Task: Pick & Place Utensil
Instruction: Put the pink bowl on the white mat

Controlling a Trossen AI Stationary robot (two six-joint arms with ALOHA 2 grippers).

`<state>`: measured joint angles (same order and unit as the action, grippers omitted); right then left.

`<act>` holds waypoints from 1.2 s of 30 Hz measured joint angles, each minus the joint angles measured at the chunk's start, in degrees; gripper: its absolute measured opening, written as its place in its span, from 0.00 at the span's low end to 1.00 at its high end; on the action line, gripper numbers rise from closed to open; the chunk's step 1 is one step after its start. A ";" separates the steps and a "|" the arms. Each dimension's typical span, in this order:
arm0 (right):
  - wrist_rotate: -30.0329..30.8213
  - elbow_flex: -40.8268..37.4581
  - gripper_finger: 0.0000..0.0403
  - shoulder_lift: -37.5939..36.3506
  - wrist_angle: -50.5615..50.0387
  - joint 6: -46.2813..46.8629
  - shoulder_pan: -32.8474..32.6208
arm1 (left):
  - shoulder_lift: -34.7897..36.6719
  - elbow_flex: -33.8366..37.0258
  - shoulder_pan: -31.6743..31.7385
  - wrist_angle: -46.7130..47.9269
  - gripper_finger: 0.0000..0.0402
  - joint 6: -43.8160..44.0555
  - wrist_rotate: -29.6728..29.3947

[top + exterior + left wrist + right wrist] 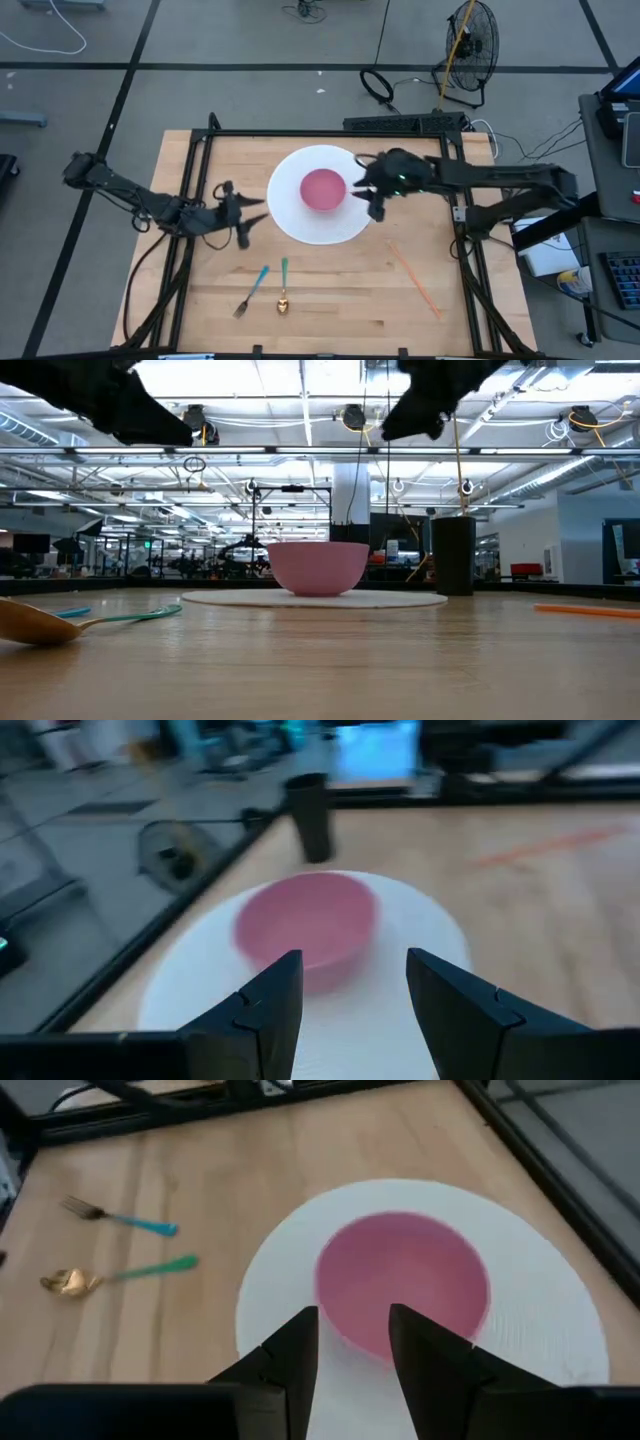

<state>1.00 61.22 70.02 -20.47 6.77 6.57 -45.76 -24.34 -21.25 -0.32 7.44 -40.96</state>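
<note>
Spoon [284, 288] and fork [250, 291] lie untouched; both arms' fingers [270, 1010] [295, 1350] stand apart, empty.

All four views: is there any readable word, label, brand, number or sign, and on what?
None can be read.
The bowl, plate, fork, spoon and table carry no markings.
Screens in the room behind the table are too small and blurred to read.
</note>
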 joint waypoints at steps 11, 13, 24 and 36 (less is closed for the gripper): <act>3.39 -22.69 0.29 -18.73 25.45 -9.54 -10.56 | -3.18 -1.17 21.30 -6.70 0.46 7.95 12.33; 3.35 -27.08 0.29 -21.31 31.18 -11.65 -12.09 | -5.50 -2.76 25.19 -7.02 0.46 8.91 15.86; 3.27 -44.36 0.29 -28.15 52.25 -20.61 -17.57 | -24.75 -20.54 37.76 6.60 0.46 11.82 33.16; 3.31 -48.43 0.29 -29.39 52.48 -23.07 -18.72 | -40.13 -40.62 42.51 25.24 0.46 11.81 38.01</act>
<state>4.31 12.79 40.63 32.01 -16.30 -12.14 -85.89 -64.96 21.26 24.92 19.26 -2.95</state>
